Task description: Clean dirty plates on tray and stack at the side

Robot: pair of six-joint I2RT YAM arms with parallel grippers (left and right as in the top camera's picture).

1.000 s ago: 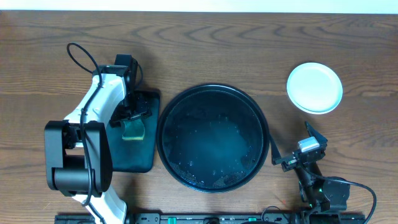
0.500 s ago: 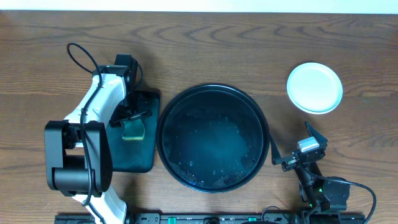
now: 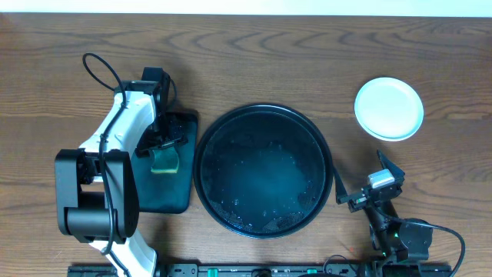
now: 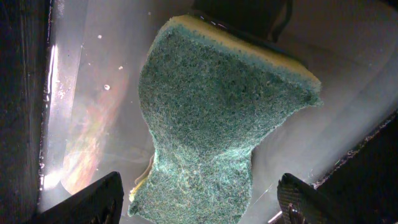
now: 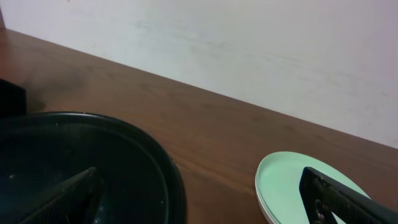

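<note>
I see my left tool (image 4: 202, 200) released, astride the green sponge (image 4: 217, 106). My right tool (image 3: 368, 185) gapes by the tabletop's near edge, with the plates (image 3: 389, 108) stacked toward its right edge.

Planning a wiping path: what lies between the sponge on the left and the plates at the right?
Overhead view: the black tray, holding no plates, then a strip of bare tabletop before the plates.
</note>
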